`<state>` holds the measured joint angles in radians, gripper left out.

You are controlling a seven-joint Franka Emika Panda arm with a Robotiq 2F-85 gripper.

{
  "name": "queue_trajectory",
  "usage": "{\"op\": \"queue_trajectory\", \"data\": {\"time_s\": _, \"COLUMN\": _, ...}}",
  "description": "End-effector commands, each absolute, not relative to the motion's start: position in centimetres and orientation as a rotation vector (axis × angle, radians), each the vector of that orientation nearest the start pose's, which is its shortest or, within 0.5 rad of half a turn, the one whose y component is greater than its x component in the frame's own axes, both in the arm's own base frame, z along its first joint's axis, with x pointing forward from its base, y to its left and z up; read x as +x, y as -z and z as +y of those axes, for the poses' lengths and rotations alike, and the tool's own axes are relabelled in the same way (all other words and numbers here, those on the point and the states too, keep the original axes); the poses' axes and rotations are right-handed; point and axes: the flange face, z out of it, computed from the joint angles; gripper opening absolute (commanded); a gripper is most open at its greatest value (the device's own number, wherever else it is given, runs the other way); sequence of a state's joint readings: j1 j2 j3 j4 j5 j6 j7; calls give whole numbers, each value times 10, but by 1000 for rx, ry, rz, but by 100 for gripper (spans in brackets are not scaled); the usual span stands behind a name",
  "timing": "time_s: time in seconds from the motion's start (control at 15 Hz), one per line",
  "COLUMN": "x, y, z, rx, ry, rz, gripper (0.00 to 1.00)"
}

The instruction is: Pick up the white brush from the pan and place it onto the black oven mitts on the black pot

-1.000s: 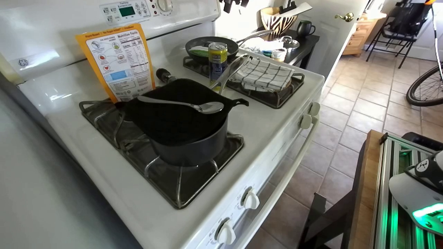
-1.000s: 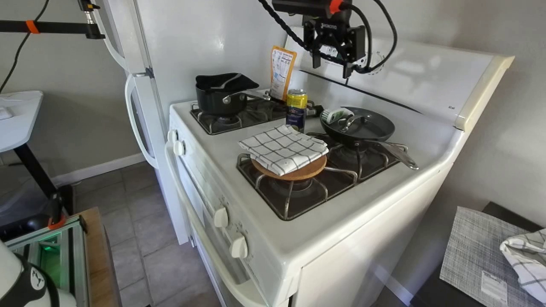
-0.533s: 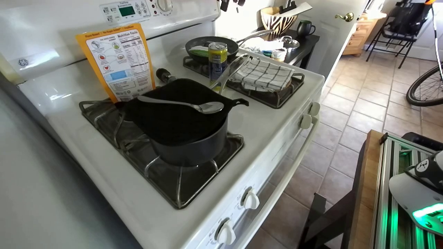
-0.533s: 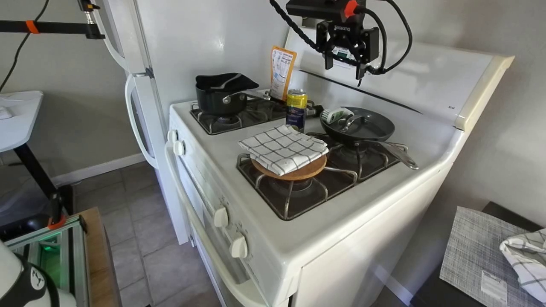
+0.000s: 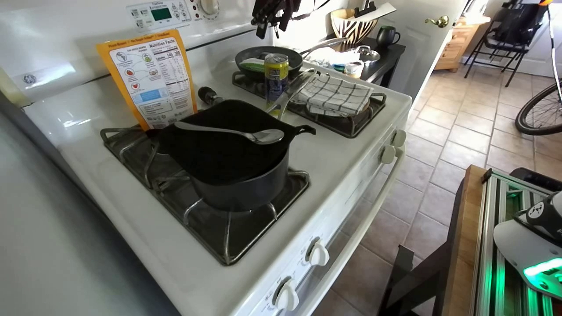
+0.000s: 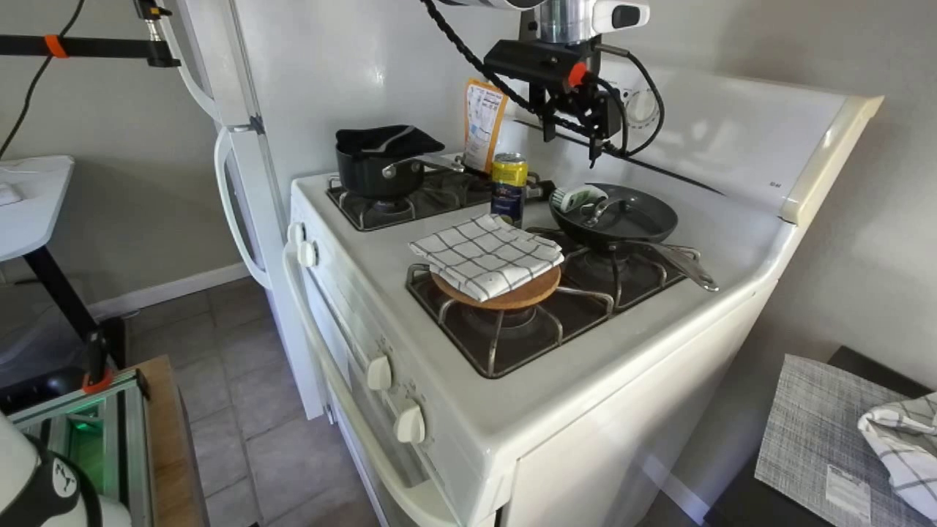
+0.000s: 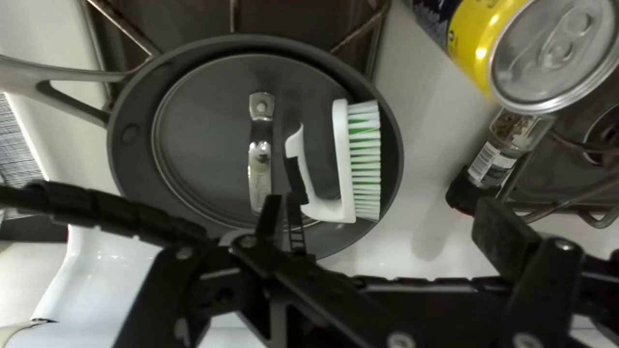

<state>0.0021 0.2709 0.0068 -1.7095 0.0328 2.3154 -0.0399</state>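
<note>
One brush [image 7: 344, 162], judged light, stiff and smooth, is seen in the pan [image 7: 123, 164], centre of the wrist view; its handle [image 7: 317, 208] is best grasped by the gripper [image 7: 384, 220], spread and empty below.

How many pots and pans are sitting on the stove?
2: the black pot, at the front of the stove under the black oven mitts, and the pan, at the back, holding the white brush. No others show.

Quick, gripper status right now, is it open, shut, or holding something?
Gripper: open, fingers apart, holding nothing; the white brush lies in the pan below it.
</note>
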Motion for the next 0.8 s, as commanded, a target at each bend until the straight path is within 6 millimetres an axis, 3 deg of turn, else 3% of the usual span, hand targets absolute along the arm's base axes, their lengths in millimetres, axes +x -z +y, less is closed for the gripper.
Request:
{"op": "queue_trajectory", "data": {"time_s": 0.0, "x": 681, "y": -444, "z": 14, "rx": -3070, "ry": 548, "rz": -46, "gripper": 97}}
{"op": "queue_trajectory", "data": {"time_s": 0.27, "x": 688, "y": -420, "z": 13, "rx": -3070, "ry": 512, "rz": -37, "gripper": 75}}
{"op": "queue_trajectory", "data": {"time_s": 0.4, "x": 689, "y": -409, "z": 14, "rx": -3075, "ry": 494, "rz": -43, "gripper": 78}}
{"op": "queue_trajectory", "data": {"time_s": 0.73, "x": 692, "y": -394, "z": 14, "rx": -3079, "ry": 465, "rz": -37, "gripper": 74}}
